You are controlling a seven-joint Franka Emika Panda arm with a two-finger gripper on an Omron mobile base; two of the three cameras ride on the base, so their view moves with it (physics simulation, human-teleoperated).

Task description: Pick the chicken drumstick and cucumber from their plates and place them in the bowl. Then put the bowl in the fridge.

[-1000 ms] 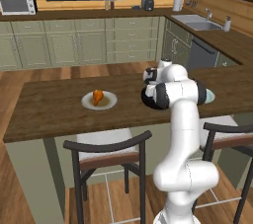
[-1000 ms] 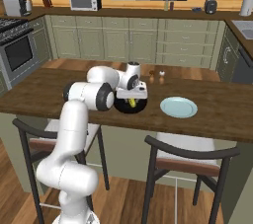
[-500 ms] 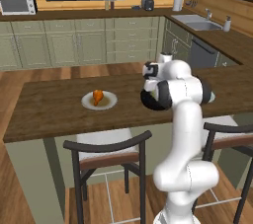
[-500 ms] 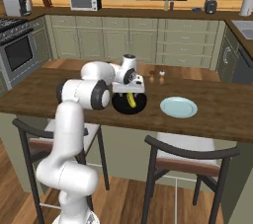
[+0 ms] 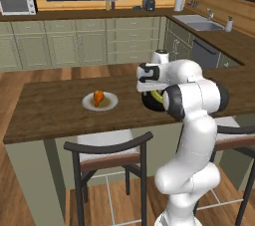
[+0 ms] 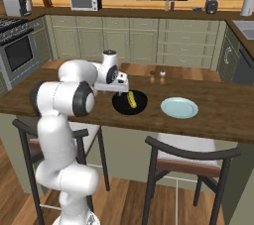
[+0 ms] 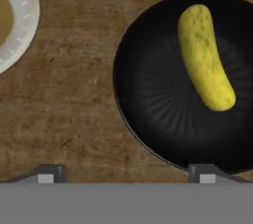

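Note:
The yellow-green cucumber (image 7: 205, 55) lies loose inside the black bowl (image 7: 163, 119) on the wooden island; it also shows in the bowl (image 6: 139, 107) as a cucumber (image 6: 131, 100). My gripper (image 7: 126, 173) hovers above and to the left of the bowl, open, with nothing between its fingertips (image 7: 47, 173). From the sides the gripper (image 5: 148, 90) (image 6: 118, 91) points straight down just left of the bowl (image 5: 149, 103). The orange-brown chicken drumstick (image 5: 98, 97) rests on its cream-white plate (image 5: 110, 103), well to the left of the bowl.
An empty pale plate (image 6: 179, 107) sits right of the bowl; a plate rim (image 7: 24, 25) shows at the hand view's left edge. Two small shakers (image 6: 157, 74) stand at the island's far side. Two chairs (image 5: 109, 153) (image 6: 188, 157) stand against the island's front.
The jaws have opened wide and let the cucumber go into the bowl. The hand has drawn back a little from over the bowl's middle toward its rim.

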